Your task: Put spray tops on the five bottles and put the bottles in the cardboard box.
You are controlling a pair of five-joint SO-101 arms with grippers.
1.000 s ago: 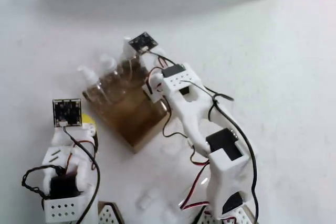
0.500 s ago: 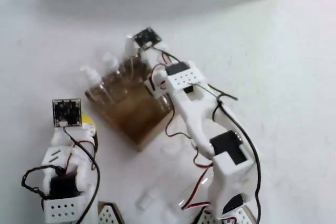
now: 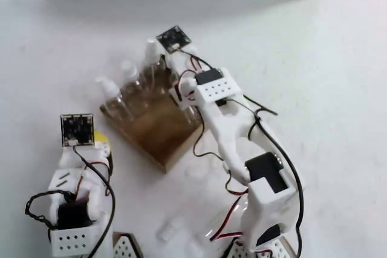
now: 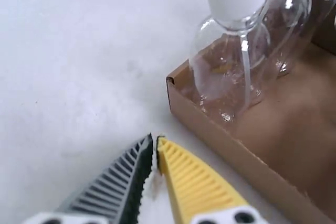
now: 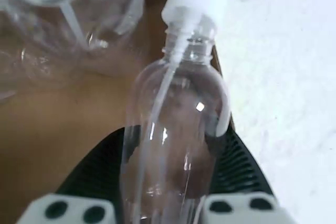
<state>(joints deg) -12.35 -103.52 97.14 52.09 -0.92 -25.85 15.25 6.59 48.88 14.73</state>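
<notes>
You held right fingers [image 5: 239, 161] clamped round body of capped bottle [image 5: 178, 103] at edge of cardboard box [image 3: 154, 131], beside row of standing bottles [image 3: 124, 86], likely to seat it there. Left fingers [image 4: 184, 177] pressed together, low over counter [image 4: 63, 51] just beside box corner, out of way

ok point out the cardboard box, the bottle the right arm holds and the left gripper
cardboard box [image 3: 156, 132]: high view, bare brown floor.
bottle [image 5: 176, 124]: right wrist view, clear body between the fingers.
left gripper [image 4: 155, 142]: left wrist view, between its closed fingertips.
</notes>
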